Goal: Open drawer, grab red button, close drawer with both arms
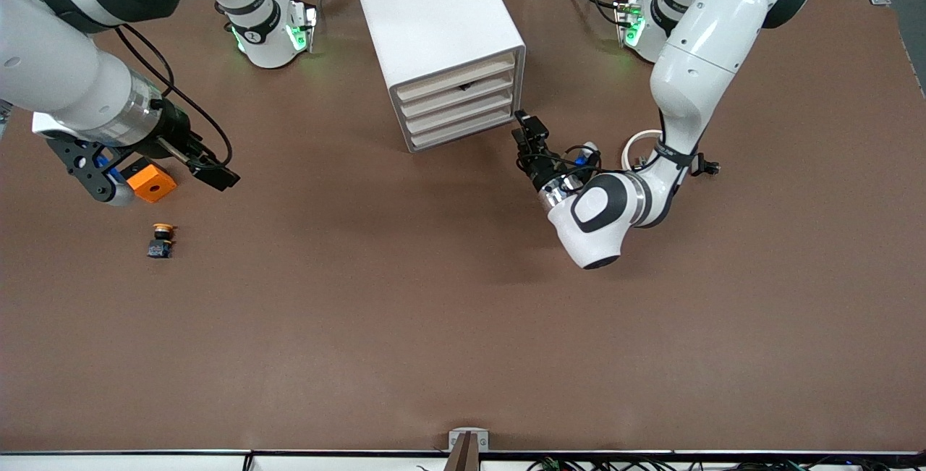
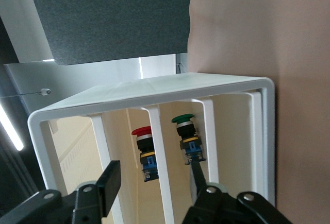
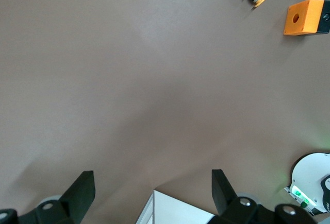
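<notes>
White drawer cabinet (image 1: 441, 44) on brown counter (image 1: 463, 326), drawer fronts facing the left arm's end. Left pincer (image 1: 527, 134) level with cabinet front, just in front of the middle drawers, fingers (image 2: 109, 181) parted, nothing between them. Through the left wrist view: red-capped button (image 2: 144, 152) inside one compartment, green-capped button (image 2: 188, 136) in the adjoining compartment. Right pincer (image 1: 206, 167) waiting above counter at the right arm's end, released, fingers (image 3: 82, 193) spread wide. Orange cube (image 1: 152, 183) beside it; yellow-capped button (image 1: 161, 239) on counter, nearer the front camera than the cube.
</notes>
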You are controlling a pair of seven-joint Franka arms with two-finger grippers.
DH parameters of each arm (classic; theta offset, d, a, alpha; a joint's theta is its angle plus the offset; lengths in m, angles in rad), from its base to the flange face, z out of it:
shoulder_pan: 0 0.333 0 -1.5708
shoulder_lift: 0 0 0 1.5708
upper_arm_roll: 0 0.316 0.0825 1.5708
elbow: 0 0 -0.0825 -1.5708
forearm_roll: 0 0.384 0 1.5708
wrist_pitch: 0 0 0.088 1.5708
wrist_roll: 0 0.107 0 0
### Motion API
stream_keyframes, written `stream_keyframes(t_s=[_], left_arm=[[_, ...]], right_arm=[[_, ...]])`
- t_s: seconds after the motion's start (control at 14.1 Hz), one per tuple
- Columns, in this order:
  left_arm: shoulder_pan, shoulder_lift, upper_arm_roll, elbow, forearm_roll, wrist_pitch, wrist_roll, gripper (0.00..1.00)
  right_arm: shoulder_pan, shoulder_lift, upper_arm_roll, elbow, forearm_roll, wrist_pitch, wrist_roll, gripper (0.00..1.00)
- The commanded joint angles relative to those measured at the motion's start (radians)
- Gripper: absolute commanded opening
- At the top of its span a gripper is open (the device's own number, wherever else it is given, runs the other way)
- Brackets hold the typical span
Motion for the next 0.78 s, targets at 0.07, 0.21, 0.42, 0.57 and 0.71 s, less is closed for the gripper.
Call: stream_keyframes(t_s=[0.07,0.21,0.42,0.57,0.71], left_arm=[[-0.041,0.006,0.002,-0.017,-0.041,-0.002,-0.02,0.61],[-0.062,0.008,0.004,-0.038,-0.051,0.008,-0.02,0.6],[-0.081,0.0,0.002,-0.088,-0.053,0.008,-0.02,0.54],[-0.095,-0.002,0.002,-0.103,-0.053,0.008,-0.02,0.54],[-0.111,-0.003,0.002,-0.115,-0.053,0.008,-0.021,0.5]], right_arm=[[0.032,0.017,-0.009,0.032,0.01,-0.007,0.011,1.0],[0.05,0.023,-0.011,0.032,0.007,-0.004,0.02,1.0],[0.064,0.029,-0.011,0.032,0.002,-0.004,0.02,1.0],[0.075,0.029,-0.011,0.032,-0.004,-0.004,0.022,1.0],[0.078,0.029,-0.011,0.032,-0.006,-0.002,0.022,1.0]])
